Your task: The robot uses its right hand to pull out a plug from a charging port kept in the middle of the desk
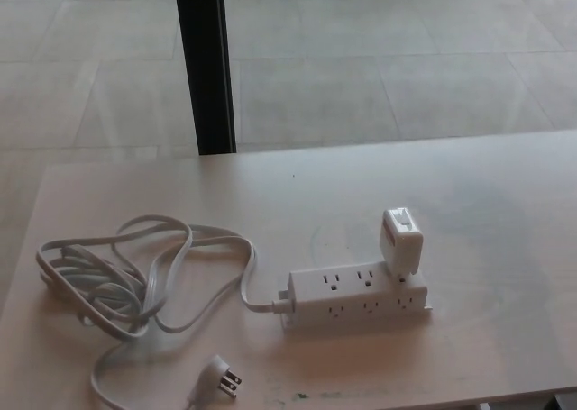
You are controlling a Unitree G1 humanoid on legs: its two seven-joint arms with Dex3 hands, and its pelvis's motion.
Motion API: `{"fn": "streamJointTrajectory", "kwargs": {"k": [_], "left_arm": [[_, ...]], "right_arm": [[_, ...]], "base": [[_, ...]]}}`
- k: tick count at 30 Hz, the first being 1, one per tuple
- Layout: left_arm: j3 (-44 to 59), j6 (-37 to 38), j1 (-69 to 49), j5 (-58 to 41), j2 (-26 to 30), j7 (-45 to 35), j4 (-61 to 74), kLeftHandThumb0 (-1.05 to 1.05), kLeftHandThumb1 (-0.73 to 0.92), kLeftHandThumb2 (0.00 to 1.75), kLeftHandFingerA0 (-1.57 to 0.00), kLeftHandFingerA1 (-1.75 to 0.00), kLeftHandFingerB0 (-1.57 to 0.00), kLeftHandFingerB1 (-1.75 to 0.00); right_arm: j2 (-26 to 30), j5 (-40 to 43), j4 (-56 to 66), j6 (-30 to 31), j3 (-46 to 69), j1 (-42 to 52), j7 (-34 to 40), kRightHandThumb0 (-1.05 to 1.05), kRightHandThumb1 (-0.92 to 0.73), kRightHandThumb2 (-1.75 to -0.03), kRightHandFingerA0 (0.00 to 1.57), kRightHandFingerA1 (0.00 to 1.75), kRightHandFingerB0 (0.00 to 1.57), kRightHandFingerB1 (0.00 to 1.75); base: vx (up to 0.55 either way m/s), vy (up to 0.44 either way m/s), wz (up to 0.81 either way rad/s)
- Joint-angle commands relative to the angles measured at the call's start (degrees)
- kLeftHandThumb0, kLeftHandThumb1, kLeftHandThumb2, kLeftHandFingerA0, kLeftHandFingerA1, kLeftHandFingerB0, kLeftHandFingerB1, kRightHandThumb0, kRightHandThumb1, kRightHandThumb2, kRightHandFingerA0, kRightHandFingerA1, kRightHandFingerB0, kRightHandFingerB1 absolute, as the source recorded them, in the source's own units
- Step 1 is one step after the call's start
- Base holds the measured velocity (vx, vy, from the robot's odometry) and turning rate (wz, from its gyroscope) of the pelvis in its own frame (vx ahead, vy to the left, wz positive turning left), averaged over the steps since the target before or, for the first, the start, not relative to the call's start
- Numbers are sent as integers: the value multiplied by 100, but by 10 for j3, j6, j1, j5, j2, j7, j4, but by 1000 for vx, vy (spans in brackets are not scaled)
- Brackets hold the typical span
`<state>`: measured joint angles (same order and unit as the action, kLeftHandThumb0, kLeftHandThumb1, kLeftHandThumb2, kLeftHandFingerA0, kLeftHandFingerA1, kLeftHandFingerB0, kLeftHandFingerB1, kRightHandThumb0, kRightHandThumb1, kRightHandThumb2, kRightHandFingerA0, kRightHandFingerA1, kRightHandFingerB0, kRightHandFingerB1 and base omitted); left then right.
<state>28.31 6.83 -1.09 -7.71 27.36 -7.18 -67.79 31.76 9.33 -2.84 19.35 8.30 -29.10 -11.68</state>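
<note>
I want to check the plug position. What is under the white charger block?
The white charger block stands on the right end of the power strip. The socket beneath it and its prongs are covered.

i look down on a pale wooden desk [505,203] that fills the lower half of my view, its far edge running from nine o'clock up toward three o'clock. beyond it, at twelve o'clock, lies a floor [379,77] of large grey-beige tiles with thin joints. a black upright post [204,63] stands at eleven o'clock, meeting the desk's far edge. the light is soft and even, with faint shadows.
</note>
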Motion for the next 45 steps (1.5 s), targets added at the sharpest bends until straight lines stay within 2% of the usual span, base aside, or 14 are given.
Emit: {"fn": "streamJointTrajectory", "kwargs": {"k": [1, 6, 10, 11, 21, 22, 23, 27, 30, 31, 32, 33, 37, 45], "left_arm": [[3, 24, 2, -14, 20, -9, -8, -61, 45, 84, -62, -65, -44, -51], [1, 25, -2, -13, 20, -9, -1, -59, 57, 58, -67, -58, -52, -38], [0, 26, -3, -13, 20, -16, -3, -61, 46, 86, -61, -64, -45, -51], [1, 25, -2, -14, 20, -16, -2, -59, 57, 59, -65, -55, -52, -37], [3, 23, 0, -18, 21, -23, 5, -65, 49, 87, -59, -62, -47, -51], [2, 23, 2, -16, 21, -19, 1, -60, 58, 58, -65, -53, -54, -38], [2, 22, 4, -15, 22, -19, -3, -61, 57, 59, -66, -54, -52, -37], [2, 22, 5, -16, 23, -19, -2, -61, 47, 87, -61, -64, -49, -53], [3, 22, 6, -17, 23, -19, -3, -59, 58, 59, -66, -55, -56, -40], [2, 19, 7, -16, 23, -16, -3, -61, 46, 87, -62, -64, -51, -53], [2, 21, 6, -16, 24, -18, -3, -60, 59, 59, -65, -55, -58, -40], [1, 23, 5, -15, 24, -21, -2, -60, 59, 59, -65, -54, -60, -41], [-2, 20, 6, -12, 25, -17, -1, -60, 60, 59, -65, -52, -61, -41], [-7, 22, 11, -10, 28, -16, -3, -62, 62, 60, -66, -52, -59, -39]], "right_arm": [[39, -130, -47, 9, -160, -61, -78, -65, -51, -56, 80, 95, 47, 36], [70, -288, -101, -90, -311, -98, -79, -68, -54, -57, 81, 77, 45, 36], [64, -320, -135, -100, -364, -130, -85, -68, -55, -57, 79, 74, 45, 35], [63, -327, -143, -106, -374, -139, -86, -68, -57, -58, 80, 86, 44, 35], [35, -361, -183, -135, -444, -221, -70, -67, -57, -59, 86, 123, 42, 34], [30, -358, -185, -132, -446, -227, -70, -67, -44, -84, 95, 118, 35, 47], [27, -358, -189, -138, -451, -232, -67, -63, -55, -58, 88, 121, 43, 35], [10, -370, -208, -149, -480, -258, -61, -66, -56, -59, 84, 133, 42, 34], [6, -371, -221, -165, -492, -263, -55, -65, -55, -58, 81, 142, 41, 34], [5, -375, -222, -164, -498, -265, -58, -73, -51, -64, 80, 142, 38, 36], [2, -376, -224, -164, -501, -264, -55, -69, -55, -58, 86, 139, 41, 35], [-2, -376, -228, -167, -506, -260, -51, -70, -44, -86, 85, 124, 30, 45], [-1, -385, -228, -183, -518, -251, -51, -70, -53, -61, 80, 154, 38, 36], [-5, -399, -205, -172, -516, -235, -98, -77, -48, -82, 85, 119, 25, 43]], "base": [[0, 0, 0], [0, 0, 0], [0, 0, 0], [0, 0, 0], [0, 0, 0], [0, 0, 0], [0, 0, 0], [0, 0, 0], [0, 0, 0], [0, 0, 0], [0, 0, 0], [0, 0, 0], [0, 0, 0], [0, 0, 0]]}}
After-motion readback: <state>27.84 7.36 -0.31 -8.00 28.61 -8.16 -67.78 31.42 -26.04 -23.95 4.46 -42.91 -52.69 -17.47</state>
